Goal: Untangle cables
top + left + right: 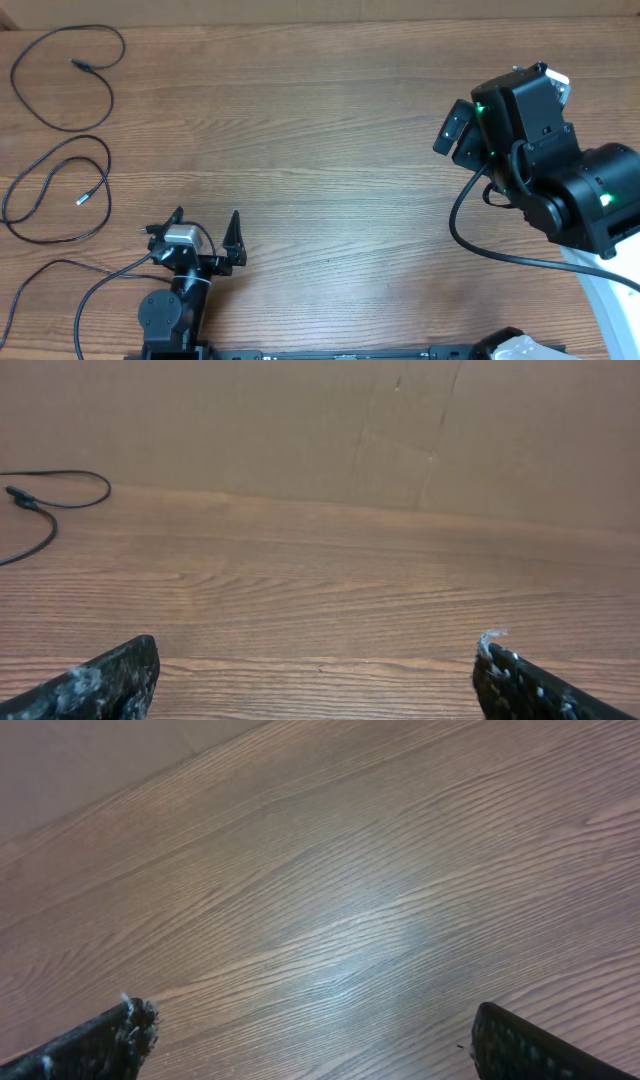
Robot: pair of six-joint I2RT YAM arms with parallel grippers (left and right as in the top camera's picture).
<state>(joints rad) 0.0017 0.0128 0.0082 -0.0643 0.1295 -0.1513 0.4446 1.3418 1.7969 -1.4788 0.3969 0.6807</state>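
Two thin black cables lie apart in loose loops at the table's far left. One lies at the back, its plug end (82, 66) inside its loop. The other lies in front of it with a silver-tipped plug (83, 199). They do not cross each other. My left gripper (205, 228) is open and empty near the front edge, right of the cables. In the left wrist view a piece of cable with a plug (22, 496) shows far off to the left of the open fingers (315, 675). My right gripper (455, 130) is open and empty at the right, over bare wood (310, 1040).
A thin black cord (60, 263) curves along the front left and runs to the left gripper's wrist; I cannot tell whether it is arm wiring. A thick black cable (480, 245) hangs from the right arm. A cardboard wall (400, 430) stands behind the wooden table (330, 150).
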